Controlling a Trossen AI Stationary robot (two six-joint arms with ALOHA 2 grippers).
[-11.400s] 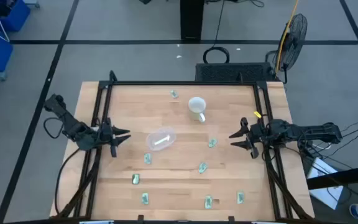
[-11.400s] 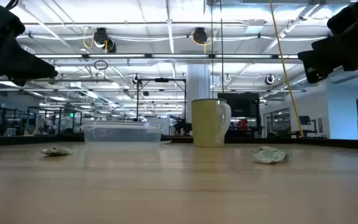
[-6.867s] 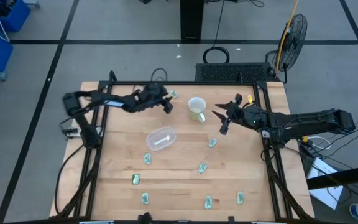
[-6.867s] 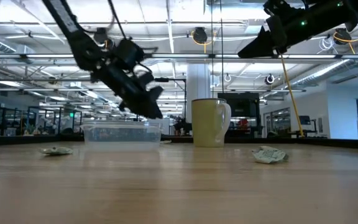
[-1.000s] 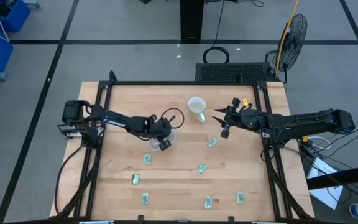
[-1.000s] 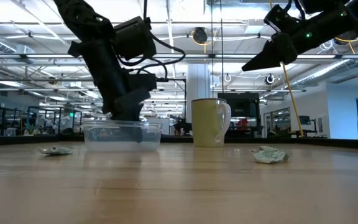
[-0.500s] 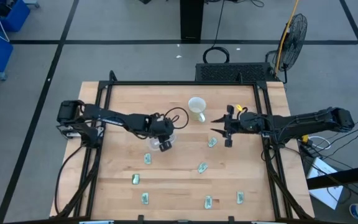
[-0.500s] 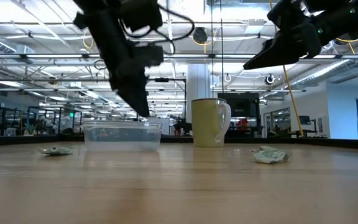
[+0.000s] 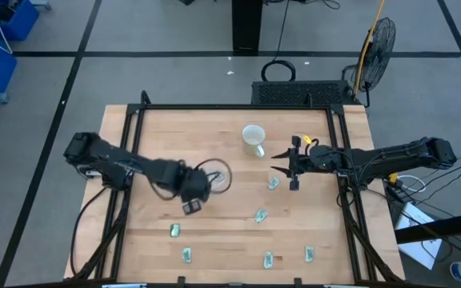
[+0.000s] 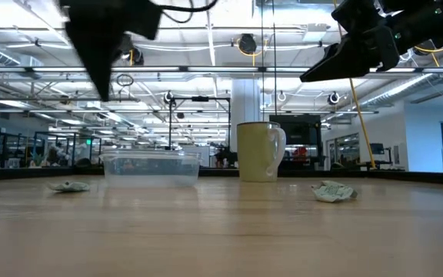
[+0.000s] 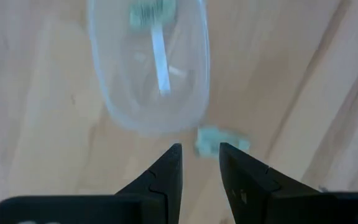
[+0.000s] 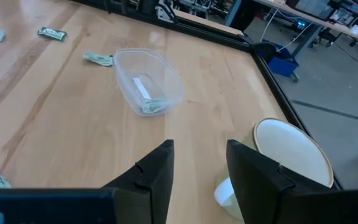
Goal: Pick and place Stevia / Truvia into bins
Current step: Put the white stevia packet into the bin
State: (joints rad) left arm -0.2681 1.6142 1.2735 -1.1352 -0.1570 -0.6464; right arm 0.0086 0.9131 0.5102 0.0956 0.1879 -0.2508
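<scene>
Big wood table [image 9: 230,232] w/ black rails round it.

Left arm reaches over the middle-left. Left gripper [image 9: 192,206] hangs above the table just in front of the clear bin [image 11: 146,68], fingers a bit apart, nothing between them. From above, the arm and its cable cover most of the bin, so only its right part, with the packet inside, shows there.

Right arm comes in from the right side. Right gripper [image 9: 283,166] floats near the white mug [image 9: 253,138], fingers part open, nothing in them. A packet [image 9: 274,183] lies just under and beside it.

Bin sits left of the mug, apart from it. Inside: one green packet [image 12: 155,107] at one end & a white strip [image 12: 141,85].

Other packets lie flat on the table: one just beside the bin [image 11: 222,139], one mid-table [image 9: 261,215], four along the front [image 9: 175,230] [image 9: 186,255] [image 9: 268,260] [image 9: 310,254].

Low view: crumpled packet [image 10: 334,191] at right, another [image 10: 68,185] at left. Print too small to read.
</scene>
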